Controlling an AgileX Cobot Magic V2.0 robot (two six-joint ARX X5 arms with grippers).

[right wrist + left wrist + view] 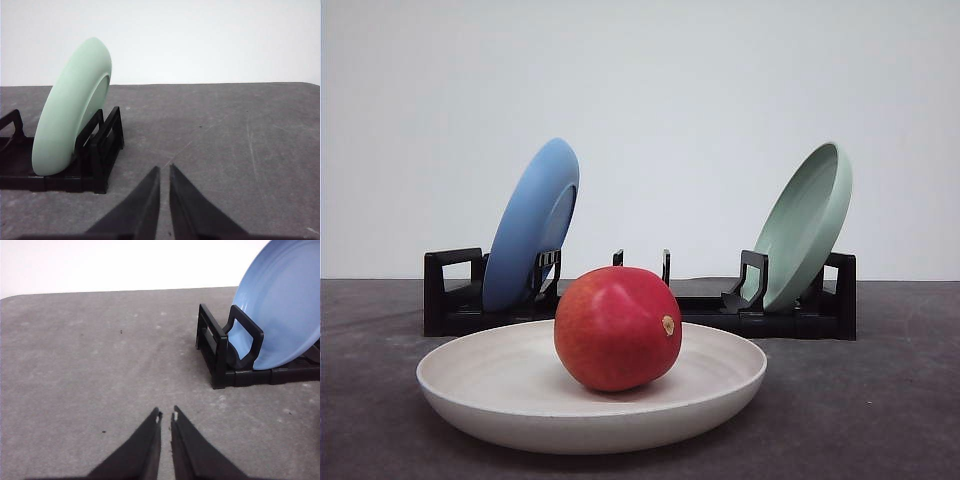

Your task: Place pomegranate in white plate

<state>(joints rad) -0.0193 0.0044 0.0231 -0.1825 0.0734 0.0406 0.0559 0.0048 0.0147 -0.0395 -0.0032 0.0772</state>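
Grey table (pixel 880 400), white plate (pixel 500 385) up front, and the pomegranate (pixel 618 328) sits inside it. Behind, a black rack (pixel 448 292) props a blue plate (pixel 530 225) and a green plate (pixel 805 225) (both tilted). Left gripper (pixel 166 416) and right gripper (pixel 164 170): clenched, holding nothing.

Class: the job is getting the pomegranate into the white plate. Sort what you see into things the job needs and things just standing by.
Belongs to the job:
pomegranate, now resting in the white plate

Just standing by:
blue plate, leaning in the black rack
green plate, leaning at the rack's other end
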